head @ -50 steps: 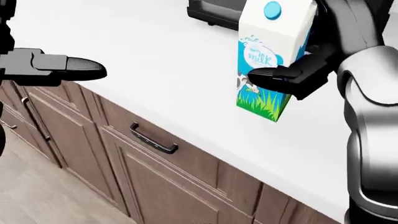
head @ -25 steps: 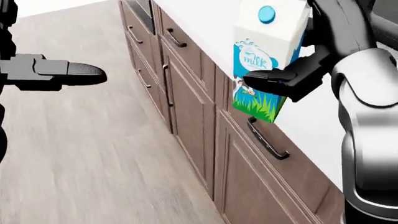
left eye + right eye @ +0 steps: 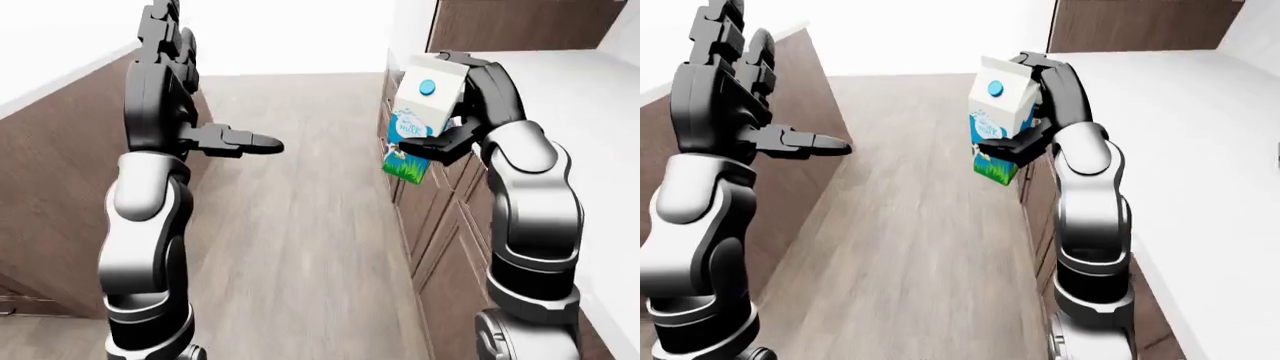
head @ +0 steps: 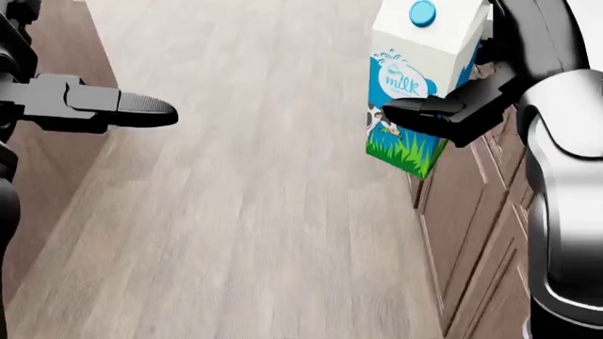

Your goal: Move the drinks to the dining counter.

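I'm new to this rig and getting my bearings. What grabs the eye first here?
The milk carton, upper right in the head view, gripped by the right hand above the wood floor. At left the left hand hangs open, holding nothing. Brown cabinets under a white counter line the right edge.

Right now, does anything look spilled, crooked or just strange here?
Nothing spilled. The milk carton is slightly tilted in the right hand, held over the wooden floor beside the cabinets. Its blue cap is on. The left hand is empty.

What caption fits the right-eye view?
Right hand carries a milk carton above the wood floor beside the counter; left hand open, empty.
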Robot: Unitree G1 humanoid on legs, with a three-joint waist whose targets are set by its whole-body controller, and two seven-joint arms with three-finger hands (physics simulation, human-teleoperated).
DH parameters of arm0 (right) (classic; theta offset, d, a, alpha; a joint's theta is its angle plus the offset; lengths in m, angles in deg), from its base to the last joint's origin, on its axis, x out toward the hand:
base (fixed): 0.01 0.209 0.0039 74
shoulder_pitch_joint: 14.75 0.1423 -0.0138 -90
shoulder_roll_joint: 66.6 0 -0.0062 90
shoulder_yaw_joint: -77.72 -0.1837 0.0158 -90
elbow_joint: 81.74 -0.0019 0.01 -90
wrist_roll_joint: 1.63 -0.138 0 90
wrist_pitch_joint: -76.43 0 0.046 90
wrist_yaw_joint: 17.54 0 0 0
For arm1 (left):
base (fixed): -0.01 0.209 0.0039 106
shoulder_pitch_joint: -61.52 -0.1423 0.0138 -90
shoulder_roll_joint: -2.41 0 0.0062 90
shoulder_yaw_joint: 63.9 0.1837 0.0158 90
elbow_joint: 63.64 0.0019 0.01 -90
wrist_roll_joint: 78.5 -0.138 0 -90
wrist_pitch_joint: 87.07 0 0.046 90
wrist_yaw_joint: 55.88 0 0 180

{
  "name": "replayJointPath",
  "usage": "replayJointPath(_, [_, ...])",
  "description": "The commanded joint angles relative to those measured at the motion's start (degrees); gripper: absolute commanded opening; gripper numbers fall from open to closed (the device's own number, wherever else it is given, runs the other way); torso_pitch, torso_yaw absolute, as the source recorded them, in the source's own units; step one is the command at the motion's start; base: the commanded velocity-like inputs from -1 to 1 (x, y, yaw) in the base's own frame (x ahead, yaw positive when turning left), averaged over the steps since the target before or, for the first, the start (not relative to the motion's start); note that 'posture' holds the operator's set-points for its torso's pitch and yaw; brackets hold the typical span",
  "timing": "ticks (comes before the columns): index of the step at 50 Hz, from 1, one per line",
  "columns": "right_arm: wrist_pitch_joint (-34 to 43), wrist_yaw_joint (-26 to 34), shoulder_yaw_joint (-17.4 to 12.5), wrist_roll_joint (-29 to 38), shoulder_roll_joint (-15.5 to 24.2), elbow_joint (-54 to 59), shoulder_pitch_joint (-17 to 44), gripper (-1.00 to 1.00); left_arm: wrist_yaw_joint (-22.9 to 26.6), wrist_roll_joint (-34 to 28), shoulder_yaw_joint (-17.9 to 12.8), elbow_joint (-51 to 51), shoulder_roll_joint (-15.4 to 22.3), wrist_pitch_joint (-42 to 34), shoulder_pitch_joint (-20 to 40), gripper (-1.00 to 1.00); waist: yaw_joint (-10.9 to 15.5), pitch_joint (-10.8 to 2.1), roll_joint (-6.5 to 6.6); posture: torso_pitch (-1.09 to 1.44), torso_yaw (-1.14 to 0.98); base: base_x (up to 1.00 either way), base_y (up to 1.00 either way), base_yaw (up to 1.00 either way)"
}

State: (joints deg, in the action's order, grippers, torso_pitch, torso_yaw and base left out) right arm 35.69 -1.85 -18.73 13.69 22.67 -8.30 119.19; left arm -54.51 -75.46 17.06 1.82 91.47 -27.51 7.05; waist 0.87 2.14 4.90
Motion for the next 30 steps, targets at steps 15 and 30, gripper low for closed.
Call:
replayJointPath(15, [-2.4,-0.16,0.21,0.01,0.36,-3.17,0.42,-1.0,0.09,-0.9,-1.08,-1.24,0.02,1.76,0.26,1.0,0.21,-1.26,-9.32,0.0,0.0,0.0,0.0,0.95])
replayJointPath(30, [-3.4,-1.44,-0.51,-1.8,0.72,-2.58,1.22,-1.0,0.12,-0.93,-0.91,-1.19,0.04,1.12,1.3,1.0,-1.91,1.08,0.14,0.0,0.0,0.3,0.06,0.06])
